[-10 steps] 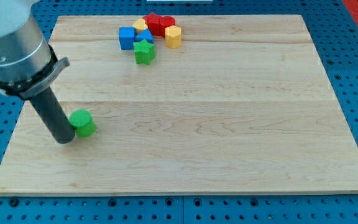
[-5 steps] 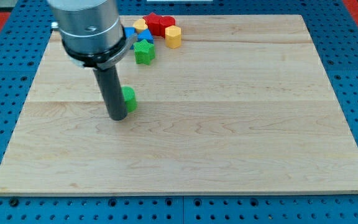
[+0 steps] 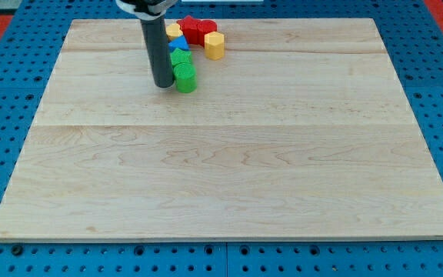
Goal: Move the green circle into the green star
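Observation:
The green circle (image 3: 185,78) lies near the view's top, left of centre, touching the green star (image 3: 180,58) just above it. My tip (image 3: 162,84) stands on the board right against the green circle's left side. The dark rod rises from there and hides the blue cube and part of the cluster.
A cluster of blocks sits at the view's top: a red star (image 3: 188,25), a red block (image 3: 206,31), a yellow hexagon (image 3: 214,45), a yellow block (image 3: 174,31) and a blue block (image 3: 172,48), partly hidden. The wooden board (image 3: 229,154) lies on a blue pegboard.
My tip has pushed the green circle up and to the right, from the view's left-middle to the green star, which it now touches. The star has shifted slightly upward.

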`<act>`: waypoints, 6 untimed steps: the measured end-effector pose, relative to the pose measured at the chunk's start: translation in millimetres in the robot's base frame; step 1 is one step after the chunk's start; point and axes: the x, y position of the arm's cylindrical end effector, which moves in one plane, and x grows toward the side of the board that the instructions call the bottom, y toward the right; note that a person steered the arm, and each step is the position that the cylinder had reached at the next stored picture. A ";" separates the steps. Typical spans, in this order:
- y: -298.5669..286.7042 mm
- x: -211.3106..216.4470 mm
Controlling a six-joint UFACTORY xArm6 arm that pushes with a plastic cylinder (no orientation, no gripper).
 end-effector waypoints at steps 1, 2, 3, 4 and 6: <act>2.6 27.3; 38.2 35.0; 47.9 21.5; 46.6 -4.0; 74.3 -11.6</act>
